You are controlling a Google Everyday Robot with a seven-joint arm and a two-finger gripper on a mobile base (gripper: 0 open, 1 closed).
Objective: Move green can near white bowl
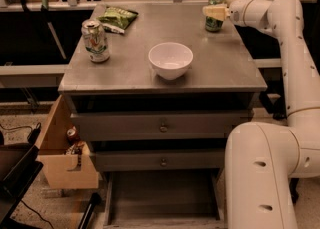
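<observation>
The green can stands upright at the far right of the grey table, near its back edge. My gripper reaches in from the right on the white arm and sits right at the can, across its upper half. The white bowl sits upright in the middle of the table, well in front of and to the left of the can.
A white-and-silver can stands at the table's left side, with a flat green snack bag behind it. Drawers sit under the tabletop, and the bottom one is pulled out. A cardboard box stands at the lower left. My white base fills the lower right.
</observation>
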